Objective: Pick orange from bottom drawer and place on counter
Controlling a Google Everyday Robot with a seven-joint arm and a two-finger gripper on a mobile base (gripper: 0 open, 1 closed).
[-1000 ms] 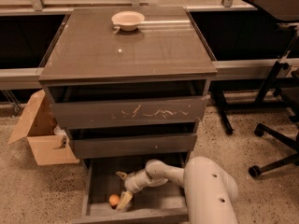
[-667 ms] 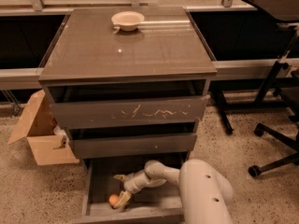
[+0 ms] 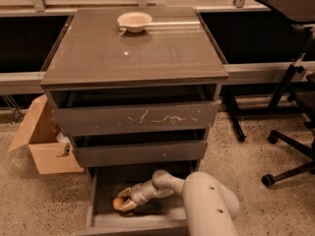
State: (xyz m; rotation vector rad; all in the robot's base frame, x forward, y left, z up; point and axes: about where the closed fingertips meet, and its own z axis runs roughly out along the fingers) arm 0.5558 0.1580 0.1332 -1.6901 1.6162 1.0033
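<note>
Grey bottom drawer (image 3: 147, 220): orange (image 3: 117, 203), tool (image 3: 122, 202) inside

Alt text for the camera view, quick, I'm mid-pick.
The gripper is inside the open bottom drawer, right beside the orange in its left part. On the counter above, a cream bowl sits near the back edge.
</note>
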